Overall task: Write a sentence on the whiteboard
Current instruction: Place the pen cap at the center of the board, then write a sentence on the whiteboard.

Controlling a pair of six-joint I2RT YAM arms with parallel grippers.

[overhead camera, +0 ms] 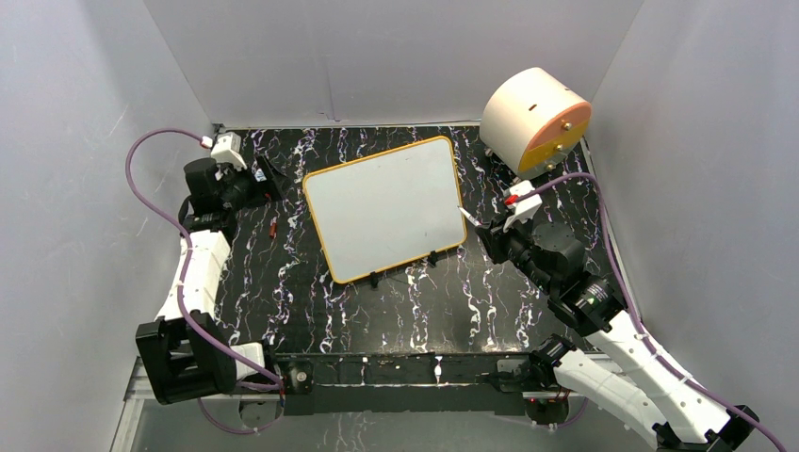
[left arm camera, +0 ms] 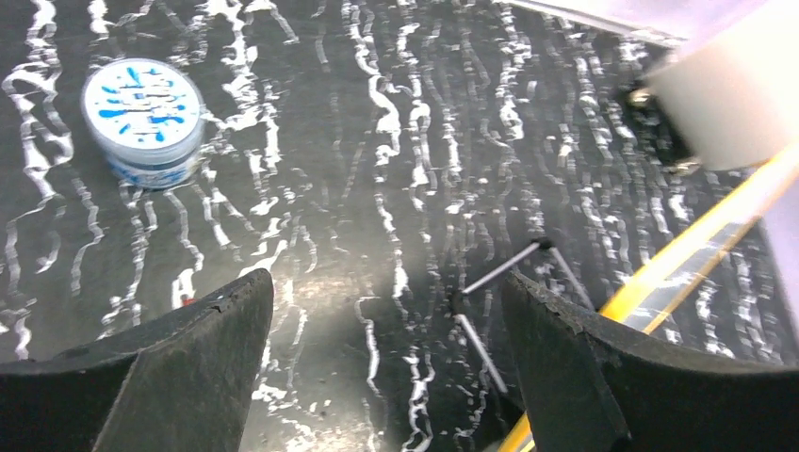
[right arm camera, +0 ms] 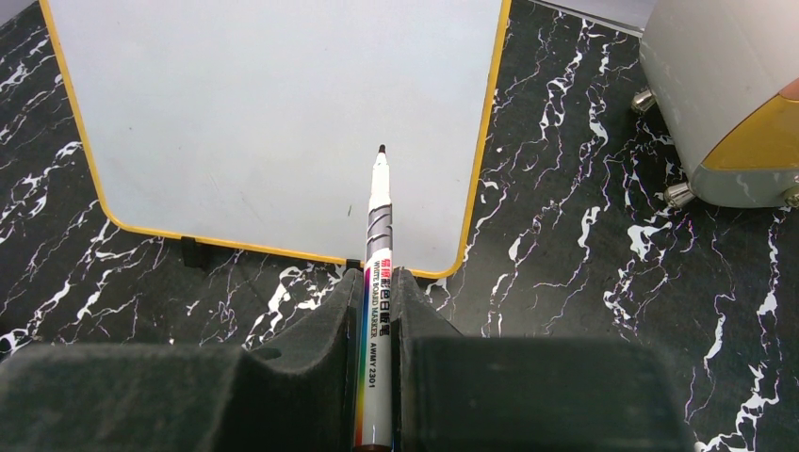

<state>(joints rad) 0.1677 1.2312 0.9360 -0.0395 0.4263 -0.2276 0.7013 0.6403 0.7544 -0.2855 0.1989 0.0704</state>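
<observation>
At the far left, the left arm reached along the left side of the table (overhead camera: 283, 301), its forearm stretched toward the back and its wrist turned in toward the middle. The left claw (left arm camera: 384, 292) was spread wide with nothing between its fingers. It hung well above bare tabletop, with a round tin (left arm camera: 141, 111) with a blue-splashed lid lying well apart from it.

Moving right, the whiteboard (overhead camera: 386, 209) sat near the middle of the table, turned at a slant to the table's edges, on small black clip feet (overhead camera: 374, 280). Its face bore no marks that we could see. We judged it light and stiff, with a slick surface, and likely to skate on the smooth tabletop under a pressing tip. The thin orange-yellow frame looked the best place to steady it, at the left edge nearest the spread claw.

Further right, the right arm bent in from the near right corner, its wrist aimed leftward at the board. The right claw (right arm camera: 380, 282) was pressed together on the marker (right arm camera: 379, 235), pinching it at mid-barrel. The uncapped tip pointed forward over the board's right part. We could not tell whether it touched. We judged the marker slim, light and smooth, and liable to twist in the grip if pushed hard.

Behind, a peach-and-orange drum (overhead camera: 535, 118) stood just beyond the board's far right corner.
</observation>
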